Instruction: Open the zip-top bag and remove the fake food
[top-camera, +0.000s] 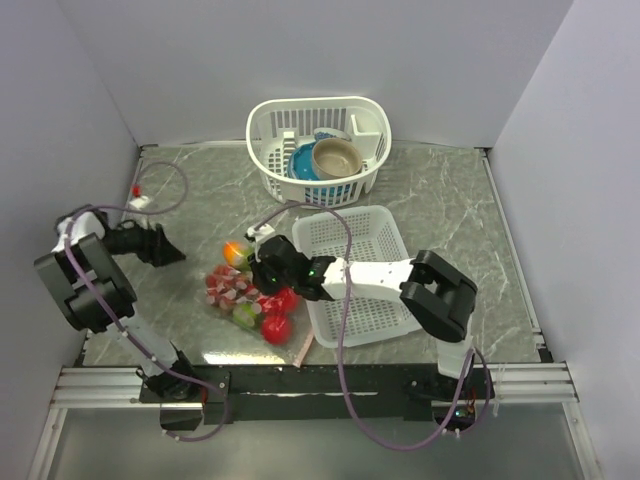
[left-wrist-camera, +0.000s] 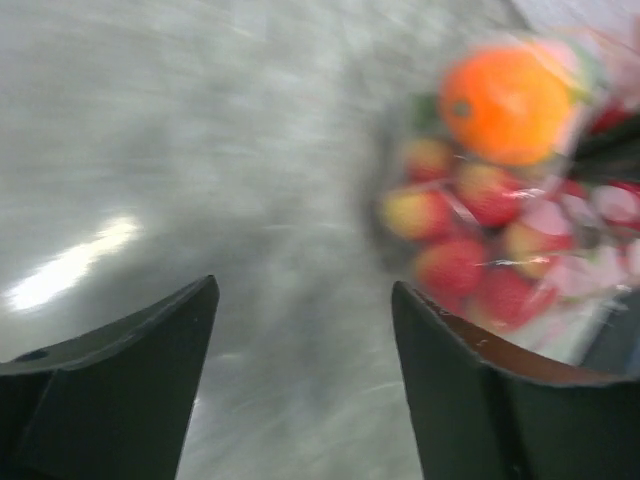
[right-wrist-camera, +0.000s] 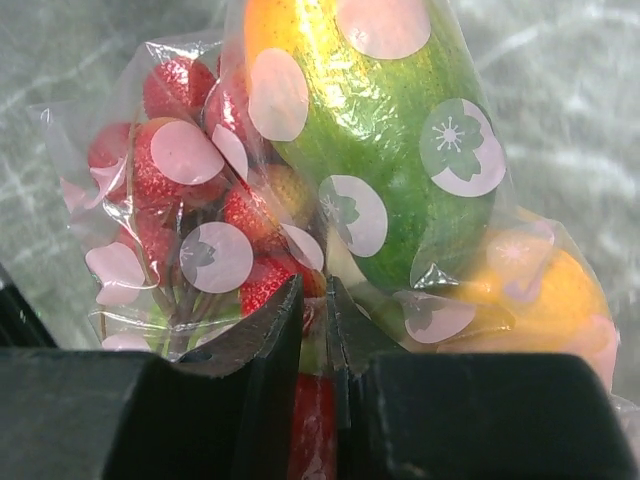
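Note:
The zip-top bag lies left of centre on the table. It is clear film with white round prints. It holds the fake food: red strawberries, a green-yellow mango and an orange. A thin pink strip shows at its near end. My right gripper is over the bag, and its jaws are nearly shut and still closing. My left gripper is open and empty, left of the bag. In the blurred left wrist view the bag is ahead and right of my open gripper.
A flat white mesh basket lies under my right arm. A taller white basket at the back holds a blue bowl and a tan bowl. A cable with a small red-white piece is part of my left arm, above the table. Walls close in three sides.

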